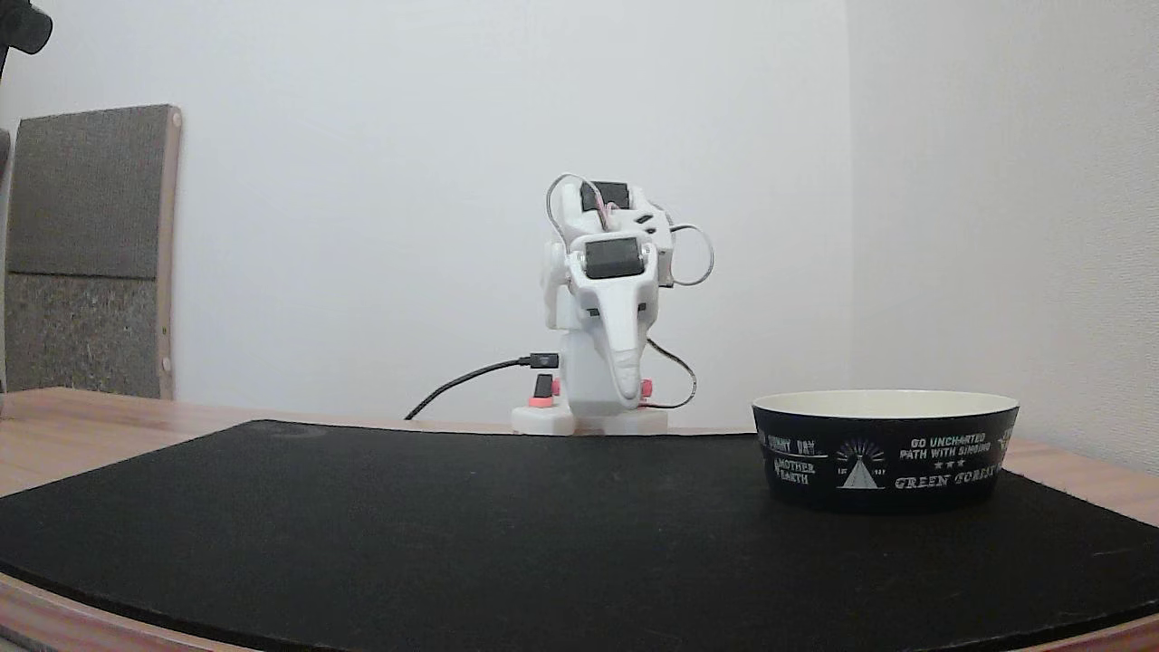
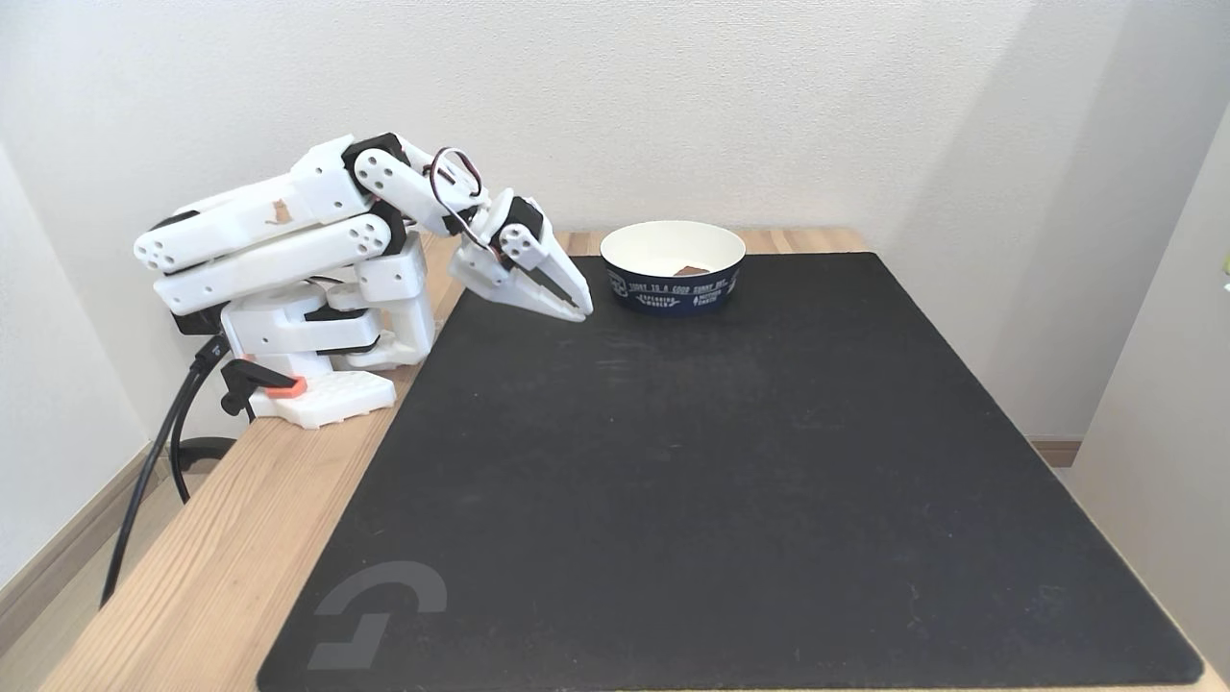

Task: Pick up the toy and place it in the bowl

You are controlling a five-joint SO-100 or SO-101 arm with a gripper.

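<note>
The bowl stands at the far edge of the black mat; it is black outside with white lettering and cream inside. A low fixed view shows the bowl at the right. Inside it lies the toy, of which just a small reddish-brown top shows over the rim. The white arm is folded back over its base. Its gripper is shut and empty, tips low over the mat's far left corner, a short way left of the bowl. From the low fixed view the gripper points down in front of the base.
A large black mat covers most of the wooden table. The arm's base with an orange clamp sits at the left edge, a black cable hanging off it. White walls close the back and right. A grey board leans at the left.
</note>
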